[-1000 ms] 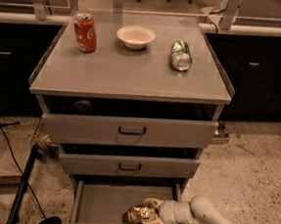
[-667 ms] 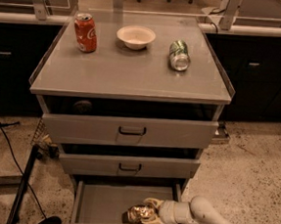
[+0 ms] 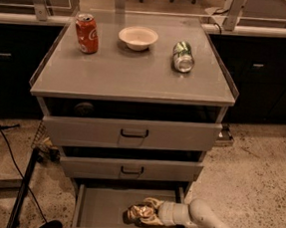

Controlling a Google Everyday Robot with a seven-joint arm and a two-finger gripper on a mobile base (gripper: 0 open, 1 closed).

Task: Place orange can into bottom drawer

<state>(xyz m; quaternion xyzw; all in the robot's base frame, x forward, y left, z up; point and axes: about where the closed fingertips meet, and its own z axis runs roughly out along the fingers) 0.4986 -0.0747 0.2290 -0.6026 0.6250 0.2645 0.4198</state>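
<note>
The orange can (image 3: 135, 214) is lying on its side on the grey floor of the bottom drawer (image 3: 99, 209), toward the drawer's right half and near its front edge. The drawer is standing pulled out below the two upper ones. The claw (image 3: 144, 212) is reaching into the drawer from 3 o'clock, and its two pale fingers are sitting one at the far side and one at the near side of the can, clamped on it. The white arm (image 3: 213, 226) is running off from the claw toward 4 o'clock, crossing the drawer's right wall.

Directly at 12 o'clock from the can, the middle drawer (image 3: 130, 169) and the top drawer (image 3: 131, 133) are each showing a dark handle at the centre, both drawers standing slightly out. Above them the grey desk (image 3: 131, 80) is carrying a red cola can (image 3: 86, 33) upright at its far left, a pale bowl (image 3: 138, 37) near the far middle, and a green can (image 3: 183, 56) lying on its side at the right. At 9 o'clock from the cabinet, a black pole (image 3: 23, 190) is leaning over the speckled floor (image 3: 258, 166).
</note>
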